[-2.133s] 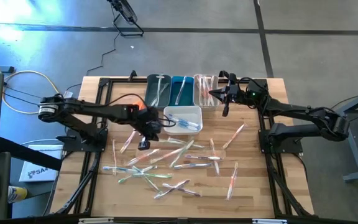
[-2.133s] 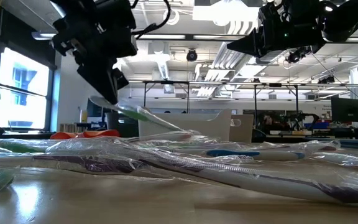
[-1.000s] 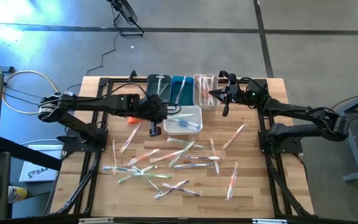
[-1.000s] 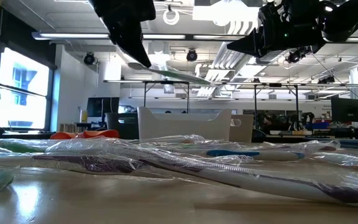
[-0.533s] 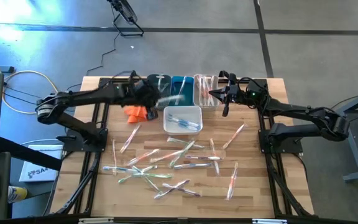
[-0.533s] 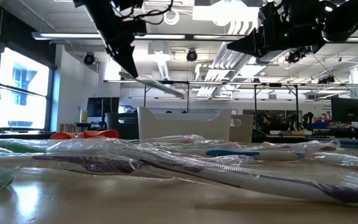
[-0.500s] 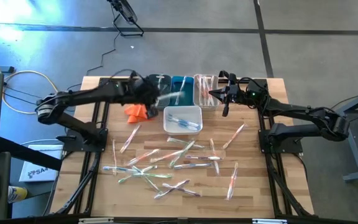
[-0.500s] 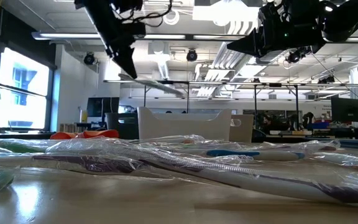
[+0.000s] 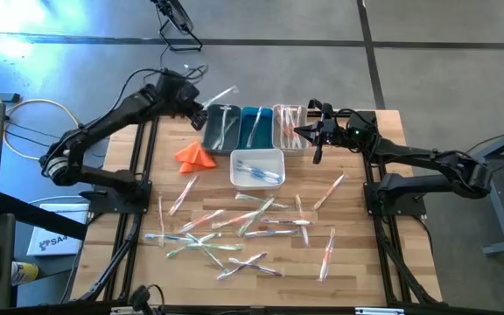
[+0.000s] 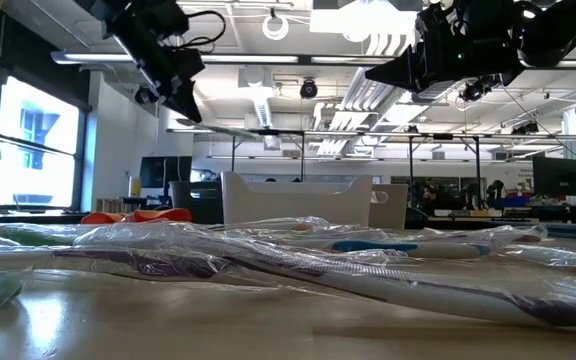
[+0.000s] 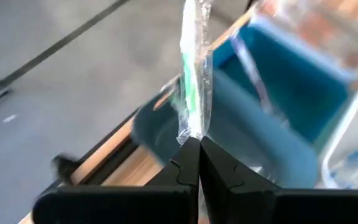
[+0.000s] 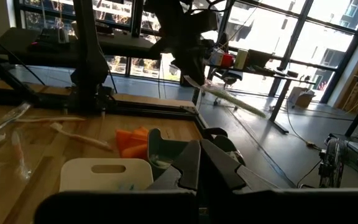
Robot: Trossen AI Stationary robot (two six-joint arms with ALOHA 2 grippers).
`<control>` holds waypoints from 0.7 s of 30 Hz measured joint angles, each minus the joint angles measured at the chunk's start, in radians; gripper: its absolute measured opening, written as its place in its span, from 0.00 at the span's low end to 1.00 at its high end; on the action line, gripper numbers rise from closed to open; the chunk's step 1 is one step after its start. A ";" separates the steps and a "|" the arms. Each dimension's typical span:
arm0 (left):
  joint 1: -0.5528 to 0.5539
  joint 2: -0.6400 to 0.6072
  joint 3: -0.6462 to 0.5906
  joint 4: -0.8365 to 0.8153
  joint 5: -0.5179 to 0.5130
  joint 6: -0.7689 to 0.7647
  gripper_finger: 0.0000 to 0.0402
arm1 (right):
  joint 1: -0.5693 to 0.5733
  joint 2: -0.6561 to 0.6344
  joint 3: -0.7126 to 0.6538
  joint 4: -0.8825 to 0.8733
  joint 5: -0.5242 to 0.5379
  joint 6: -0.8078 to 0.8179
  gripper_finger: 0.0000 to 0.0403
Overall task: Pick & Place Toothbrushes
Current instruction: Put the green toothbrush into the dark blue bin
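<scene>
Overhead, left gripper (image 9: 201, 108) lifts green toothbrush (image 9: 220, 94) beyond dark bin (image 9: 222, 129); wrist view confirms jaws clamped.

Clearance check: back bins have room, table's front cluttered.

I see the left gripper (image 9: 201, 112) pinching a wrapped toothbrush (image 9: 220, 94) raised above the dark green bin (image 9: 223, 129); air over that bin is open. The right gripper (image 9: 300, 133) hovers by the clear bin (image 9: 290, 128), blocking approach there. Loose toothbrushes (image 9: 234, 229) litter the front; an orange cloth (image 9: 195, 156) lies beside the white bin (image 9: 257, 169).
</scene>
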 joint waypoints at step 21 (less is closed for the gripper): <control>-0.083 -0.041 -0.540 0.663 -0.052 -0.293 0.00 | 0.000 0.000 0.000 0.000 0.000 0.000 0.01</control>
